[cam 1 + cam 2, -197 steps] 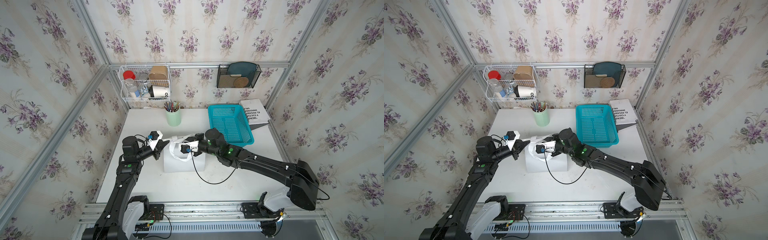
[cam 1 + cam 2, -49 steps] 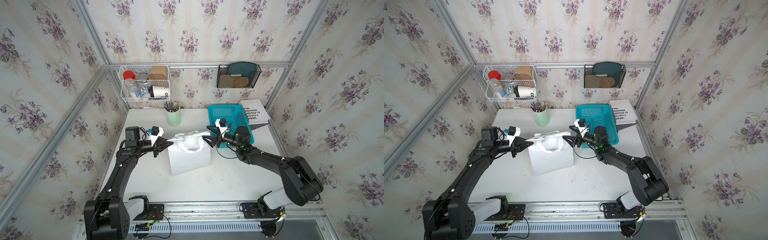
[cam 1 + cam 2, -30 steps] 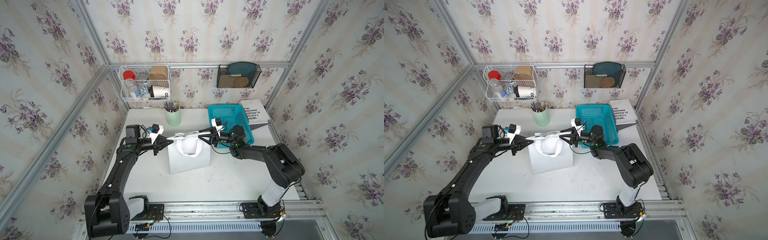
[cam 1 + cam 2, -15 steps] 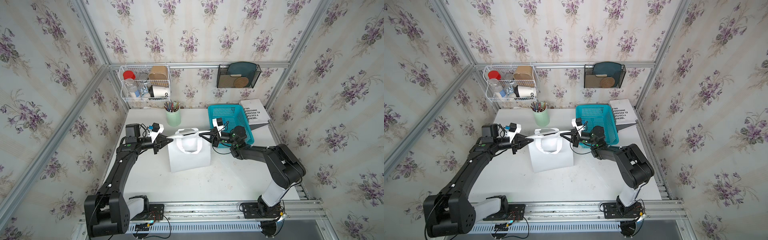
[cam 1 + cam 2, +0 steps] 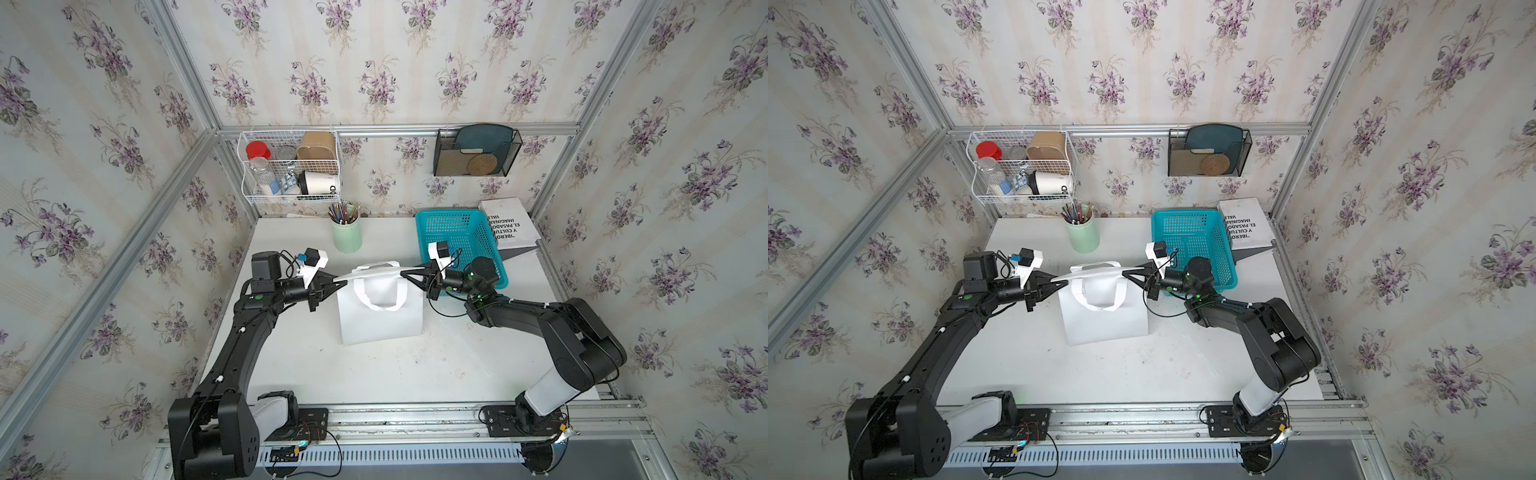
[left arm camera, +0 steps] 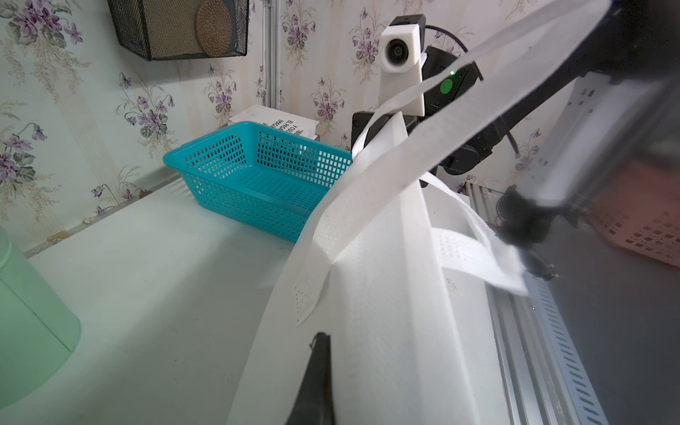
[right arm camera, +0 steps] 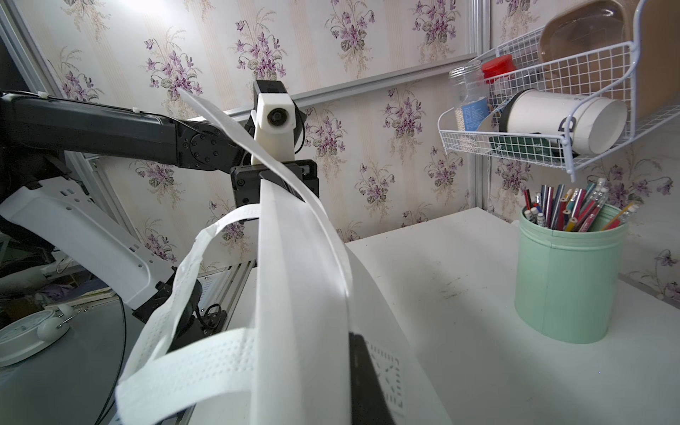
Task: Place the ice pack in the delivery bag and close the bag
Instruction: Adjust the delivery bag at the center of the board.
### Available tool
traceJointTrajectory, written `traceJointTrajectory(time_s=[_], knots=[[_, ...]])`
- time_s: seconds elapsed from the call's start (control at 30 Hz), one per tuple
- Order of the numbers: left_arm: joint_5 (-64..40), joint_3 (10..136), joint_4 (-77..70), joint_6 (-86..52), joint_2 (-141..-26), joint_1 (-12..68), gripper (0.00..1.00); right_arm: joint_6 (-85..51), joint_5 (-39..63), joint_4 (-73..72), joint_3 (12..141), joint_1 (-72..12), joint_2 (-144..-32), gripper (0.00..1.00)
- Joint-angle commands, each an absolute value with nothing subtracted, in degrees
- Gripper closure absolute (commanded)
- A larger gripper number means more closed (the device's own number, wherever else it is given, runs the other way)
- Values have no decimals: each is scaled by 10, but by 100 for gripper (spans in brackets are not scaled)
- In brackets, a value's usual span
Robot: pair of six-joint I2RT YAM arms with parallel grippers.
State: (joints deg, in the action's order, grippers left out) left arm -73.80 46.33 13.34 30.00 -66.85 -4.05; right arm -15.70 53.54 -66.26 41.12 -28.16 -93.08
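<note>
Jaws of the right gripper [image 5: 404, 272] have just clenched on the delivery bag [image 5: 380, 322] rim, opposite the left gripper [image 5: 343, 283], likewise clamped there — mouth pulled flat, ice pack unseen, presumably inside.

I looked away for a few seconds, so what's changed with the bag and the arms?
The right end effector pulled back from the delivery bag mouth, moved to its basket-side rim and shut on it, stretching the mouth flat. The left end effector kept its grip; the turquoise basket stayed.
</note>
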Motion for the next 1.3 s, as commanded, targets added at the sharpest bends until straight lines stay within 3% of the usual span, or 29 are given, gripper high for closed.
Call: traceJointTrajectory(time_s=[0.0,0.2,0.43,0.7,0.8,0.93,1.27], knots=[[-737,461,113,290,-664,-52,86,-113,448,-648,418,-281,-913,100],[-742,468,132,318,-638,-51,62,-71,468,-612,425,-292,-904,100],[-565,503,233,406,-558,-63,58,-31,481,-577,429,-292,-897,100],[-399,554,142,248,-470,-81,38,-2,485,-560,428,-292,-892,100],[-455,624,158,184,-514,-80,31,29,490,-536,428,-291,-883,100],[-563,693,171,125,-608,-61,31,72,501,-503,429,-292,-873,100],[-516,844,403,306,-795,68,31,200,550,-410,454,-292,-862,100]])
